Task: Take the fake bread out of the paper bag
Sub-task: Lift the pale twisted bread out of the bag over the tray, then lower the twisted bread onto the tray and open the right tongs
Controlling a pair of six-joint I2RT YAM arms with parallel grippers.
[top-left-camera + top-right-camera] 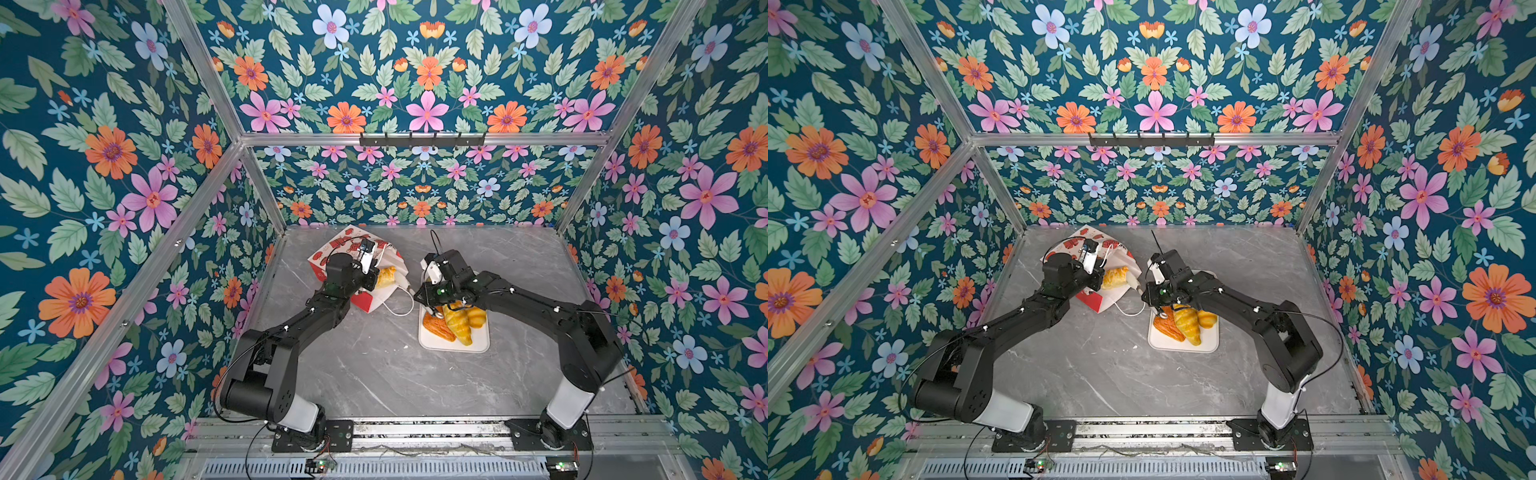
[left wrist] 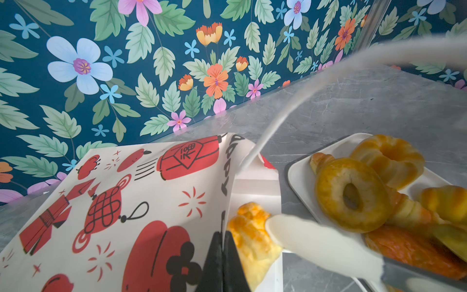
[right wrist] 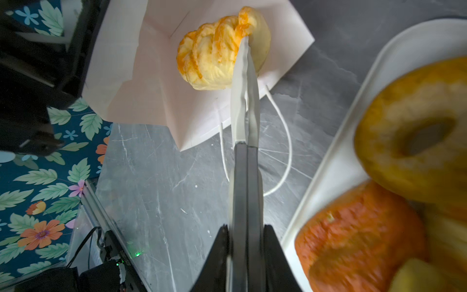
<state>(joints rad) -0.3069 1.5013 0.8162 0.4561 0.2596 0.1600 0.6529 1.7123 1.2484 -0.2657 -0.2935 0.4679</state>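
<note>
Lying just inside the open mouth of the white paper carrier bag point(image 1: 322, 259) point(image 1: 1065, 246) point(image 2: 126, 189) point(image 3: 141, 88) printed with red lanterns, a glossy golden-yellow triangular toy puff point(image 1: 386, 276) point(image 1: 1115, 277) point(image 2: 252, 242) point(image 3: 214, 58) is seen on the bag's plain white inner wall. The bag is laid on its side at the rear left of the grey marble-patterned tabletop point(image 1: 374, 374) point(image 1: 1100, 374), with its mouth turned towards the flat white rectangular tray point(image 1: 440, 345) point(image 1: 1167, 343) point(image 2: 300, 172) point(image 3: 353, 141).

The upper rim of the bag is pinched between the black fingers of the left gripper point(image 2: 222, 249), and the mouth is held agape. The right gripper point(image 3: 244, 48) is stretched across to the mouth. Its white fingertips point(image 2: 275, 225) are slightly apart, and the tips are set against the orange-streaked edge of the puff. Whether a fold of the puff is nipped between them cannot be told.

A thin white cord handle point(image 1: 401, 309) point(image 1: 1129, 311) point(image 3: 285, 151) is spread in a loop on the tabletop between the bag and the tray.

The other toy pastries are piled on the tray. A golden ring point(image 2: 328, 192) point(image 3: 391, 106) is shown in both wrist views. A ridged yellow croissant point(image 1: 457, 324) point(image 1: 1187, 324), a flat orange pastry point(image 1: 436, 328) point(image 1: 1167, 326) point(image 2: 409, 247) point(image 3: 353, 235) and a round yellow bun point(image 1: 477, 318) point(image 1: 1207, 319) are shown in both top views. The far end of the tray is hidden by the right arm in both top views.

The workspace is enclosed by dark blue floral wallpaper point(image 1: 124, 124) point(image 1: 872, 124) on an aluminium frame.
</note>
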